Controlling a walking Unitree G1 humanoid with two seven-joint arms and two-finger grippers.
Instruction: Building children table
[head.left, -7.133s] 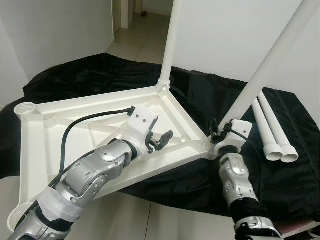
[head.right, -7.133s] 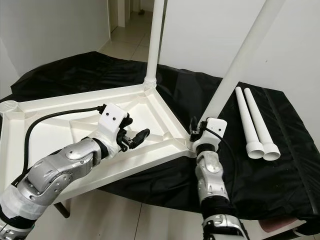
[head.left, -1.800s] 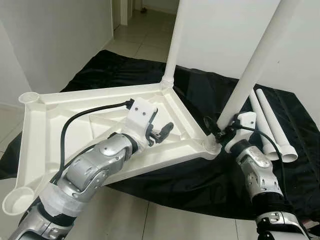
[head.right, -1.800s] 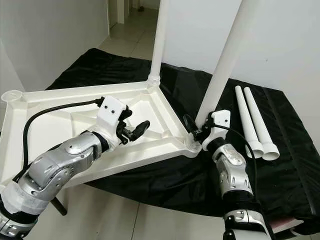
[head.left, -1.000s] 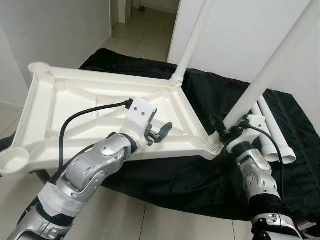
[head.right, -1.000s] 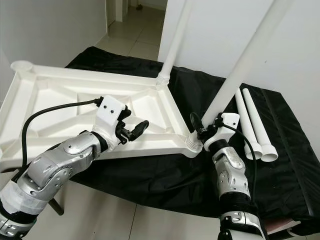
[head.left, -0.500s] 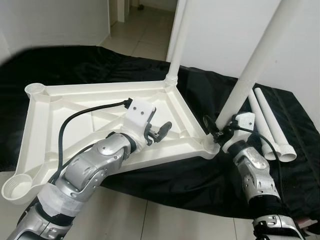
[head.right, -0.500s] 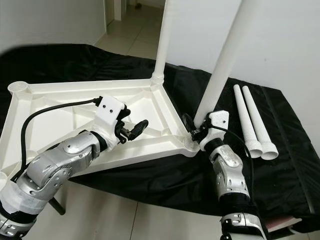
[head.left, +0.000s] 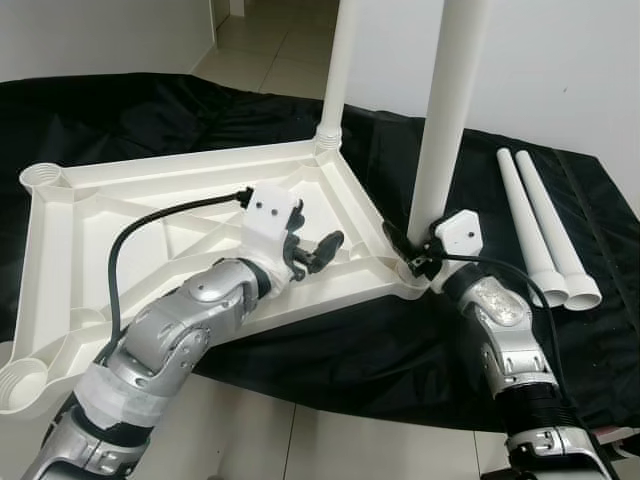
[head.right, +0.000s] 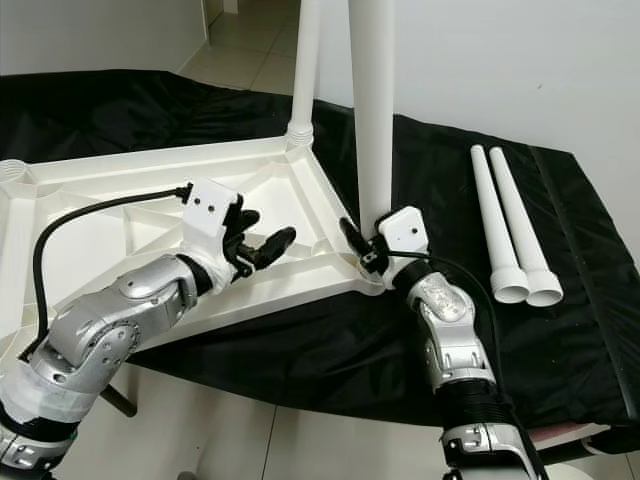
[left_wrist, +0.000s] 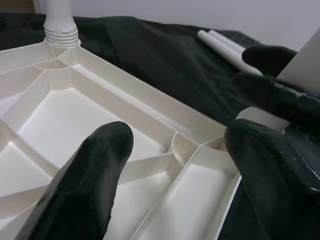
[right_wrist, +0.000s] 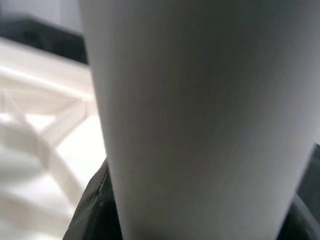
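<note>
Inverted tabletop (head.left: 150, 215) on the black-draped surface (head.left: 130, 115): one leg stands fitted, right end effector (head.left: 412, 252) clamping the near leg (head.left: 445, 110), left end effector (head.left: 312, 252) spread wide; two loose legs (head.left: 545, 230) remain at right.

1. A black cloth (head.left: 120, 120) is spread out wide, creased and slightly shiny, reaching toward the white wall.
2. The white wall (head.left: 560, 60) rises just behind the far edge of the black cloth.
3. A pale tiled floor (head.left: 260, 60) runs off through an opening beyond the cloth's far edge, beside the wall.
4. More of the tiled floor shows below the cloth's near edge, where the cloth hangs down.
</note>
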